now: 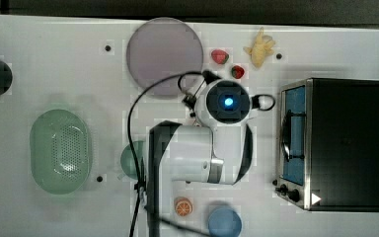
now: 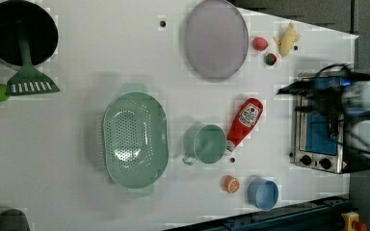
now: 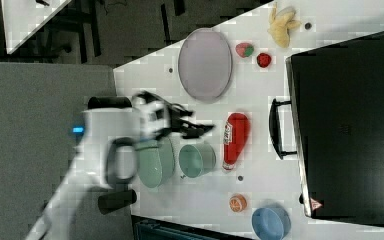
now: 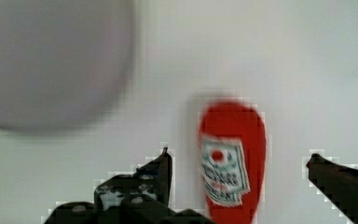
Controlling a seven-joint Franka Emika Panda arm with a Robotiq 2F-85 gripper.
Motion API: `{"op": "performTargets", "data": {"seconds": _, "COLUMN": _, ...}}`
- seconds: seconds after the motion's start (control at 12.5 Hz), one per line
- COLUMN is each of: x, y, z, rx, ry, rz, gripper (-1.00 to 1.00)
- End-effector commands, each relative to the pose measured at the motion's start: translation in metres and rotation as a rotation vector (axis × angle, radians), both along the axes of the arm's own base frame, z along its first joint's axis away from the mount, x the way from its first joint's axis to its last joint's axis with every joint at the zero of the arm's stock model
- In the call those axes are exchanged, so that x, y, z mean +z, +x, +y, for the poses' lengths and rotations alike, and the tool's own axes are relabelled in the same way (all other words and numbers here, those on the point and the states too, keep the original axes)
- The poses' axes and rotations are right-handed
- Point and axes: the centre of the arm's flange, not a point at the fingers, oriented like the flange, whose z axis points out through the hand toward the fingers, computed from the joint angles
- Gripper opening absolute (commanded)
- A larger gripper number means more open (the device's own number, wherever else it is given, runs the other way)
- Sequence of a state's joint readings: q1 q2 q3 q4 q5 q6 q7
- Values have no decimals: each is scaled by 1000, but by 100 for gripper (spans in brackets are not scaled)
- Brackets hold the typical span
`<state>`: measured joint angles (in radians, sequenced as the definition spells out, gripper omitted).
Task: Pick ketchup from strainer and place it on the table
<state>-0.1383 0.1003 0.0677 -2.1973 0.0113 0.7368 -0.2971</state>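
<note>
Ketchup bottle lying flat on the desk, the hand wide open above it.

The ketchup (image 2: 244,124) lies on its side on the white desk (image 2: 77,120), just beside the round green cup (image 2: 207,143) and well clear of the pale green strainer (image 2: 135,139), whose bowl holds nothing. The hand (image 4: 237,163) holds nothing, one finger on each side of the bottle without touching it. A grey-lilac plate (image 2: 216,37) sits further off, with a toaster oven (image 2: 320,127) on the bottle's other side.
</note>
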Motion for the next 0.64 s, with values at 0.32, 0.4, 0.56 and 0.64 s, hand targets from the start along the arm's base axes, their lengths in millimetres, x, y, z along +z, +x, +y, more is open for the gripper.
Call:
{"op": "performTargets", "data": {"seconds": 0.32, "x": 182, "y": 2, "z": 7, "rx": -263, "ry": -5, "rz": 46, "gripper": 100}}
{"op": "performTargets", "data": {"seconds": 0.4, "x": 204, "y": 2, "z": 10, "rx": -261, "ry": -6, "rz": 55, "gripper": 100}}
{"op": "performTargets", "data": {"seconds": 0.56, "x": 241, "y": 1, "z": 9, "rx": -259, "ry": -12, "rz": 48, "gripper": 100}}
{"op": "performTargets", "data": {"seconds": 0.64, "x": 251, "y": -2, "z": 9, "rx": -260, "ry": -14, "rz": 62, "gripper": 100}}
